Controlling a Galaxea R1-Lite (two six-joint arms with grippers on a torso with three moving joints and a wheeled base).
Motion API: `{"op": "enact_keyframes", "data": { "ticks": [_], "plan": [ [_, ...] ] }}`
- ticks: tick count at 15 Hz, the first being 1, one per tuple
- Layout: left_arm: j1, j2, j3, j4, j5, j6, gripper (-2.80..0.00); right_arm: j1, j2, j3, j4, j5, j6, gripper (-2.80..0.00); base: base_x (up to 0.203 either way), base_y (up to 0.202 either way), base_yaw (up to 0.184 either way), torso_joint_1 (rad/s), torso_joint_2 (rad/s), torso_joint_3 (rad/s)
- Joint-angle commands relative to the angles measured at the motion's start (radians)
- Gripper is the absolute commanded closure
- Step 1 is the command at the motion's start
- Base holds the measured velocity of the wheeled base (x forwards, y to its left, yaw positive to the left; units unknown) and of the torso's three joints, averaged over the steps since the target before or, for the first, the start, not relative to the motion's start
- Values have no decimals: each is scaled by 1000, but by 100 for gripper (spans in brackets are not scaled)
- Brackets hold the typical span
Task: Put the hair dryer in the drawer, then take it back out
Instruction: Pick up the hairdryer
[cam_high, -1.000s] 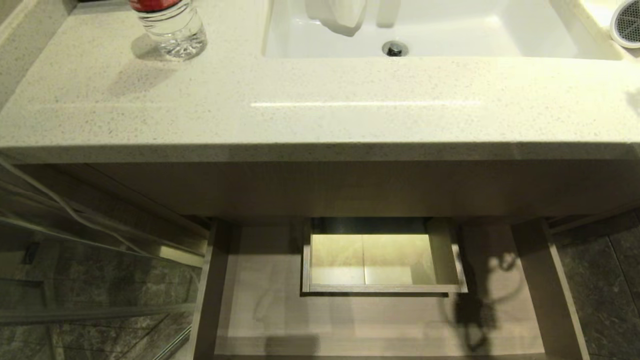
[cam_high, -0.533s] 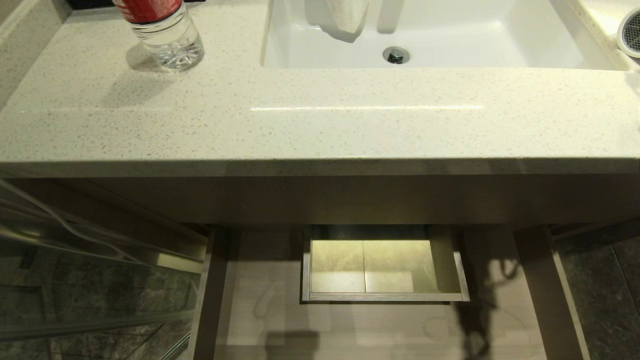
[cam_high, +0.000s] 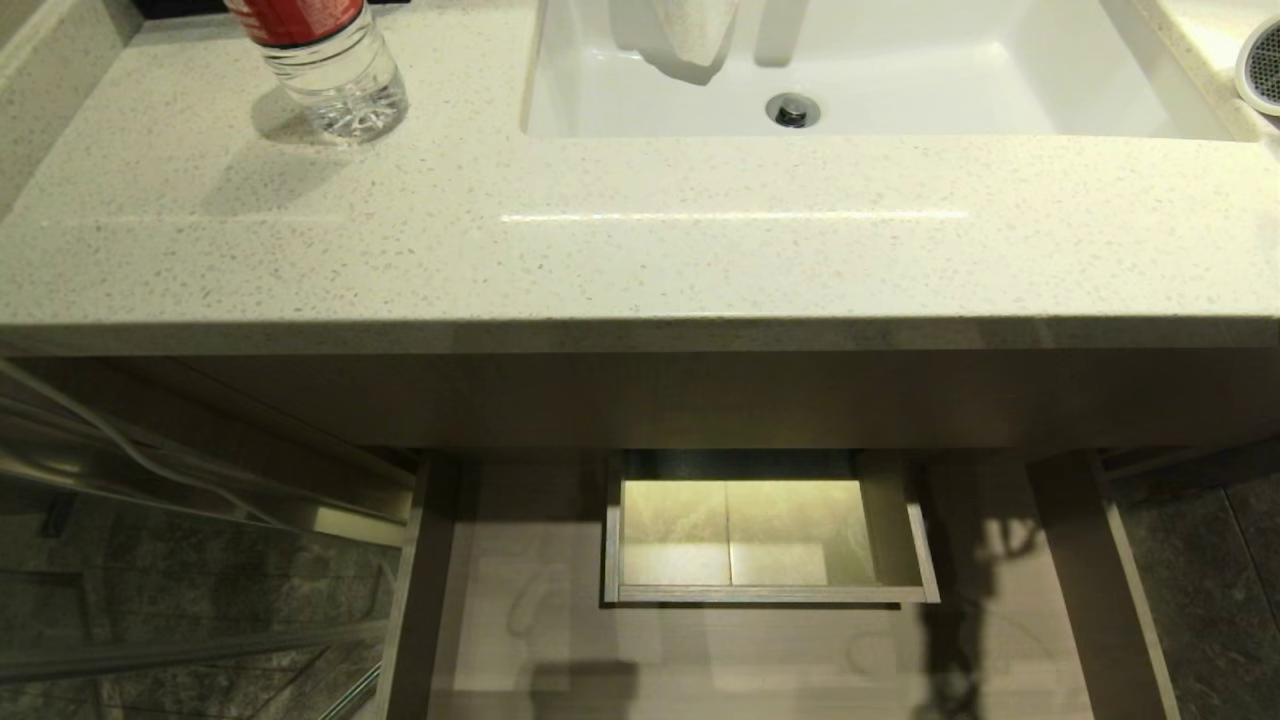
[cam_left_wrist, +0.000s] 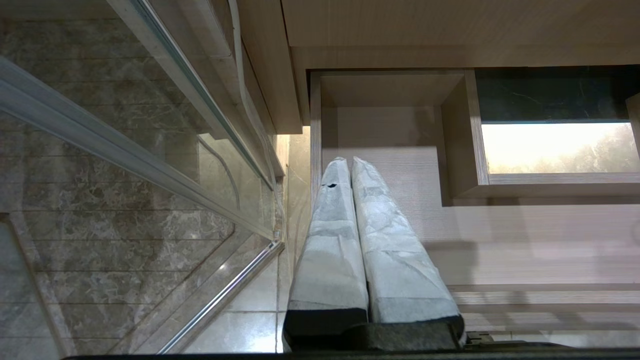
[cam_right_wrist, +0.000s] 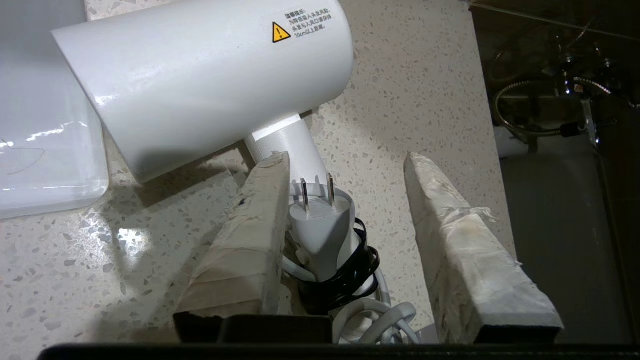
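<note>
— Below the counter (cam_high: 640, 260), what does the drawer (cam_high: 760, 650) hold?
— Nothing shows on its floor; the boxed cut-out (cam_high: 768, 530) opens onto tile.
— And the hair dryer (cam_right_wrist: 200, 75)?
— It lies on the counter beside the sink (cam_high: 900, 70), the right gripper (cam_right_wrist: 345, 165) spread around its handle and plug (cam_right_wrist: 322, 225). The left gripper (cam_left_wrist: 350, 167), pressed together, hangs over the drawer.

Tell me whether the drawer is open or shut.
Open: the drawer is pulled out below the countertop, its pale floor and boxed cut-out exposed.
</note>
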Motion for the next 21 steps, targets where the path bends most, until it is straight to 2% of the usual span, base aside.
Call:
{"op": "enact_keyframes", "data": {
  "ticks": [1, 6, 15, 17, 19, 21],
  "plan": [
    [0, 0, -1, 0, 0, 0, 0, 1, 23, -1, 3, 2, 29, -280, 0, 0, 0, 0, 0, 0],
    [0, 0, -1, 0, 0, 0, 0, 1, 56, -1, 5, 57, 80, -280, 0, 0, 0, 0, 0, 0],
    [0, 0, -1, 0, 0, 0, 0, -12, 86, -13, 14, 63, 100, -280, 0, 0, 0, 0, 0, 0],
    [0, 0, 0, 0, 0, 0, 0, -14, 102, -58, 42, 63, 99, -280, 0, 0, 0, 0, 0, 0],
    [0, 0, 0, 0, 0, 0, 0, -13, 100, -65, 53, 96, 111, -280, 0, 0, 0, 0, 0, 0],
    [0, 0, -1, 0, 0, 0, 0, -15, 74, -65, 57, 163, 102, -280, 0, 0, 0, 0, 0, 0]
  ]
}}
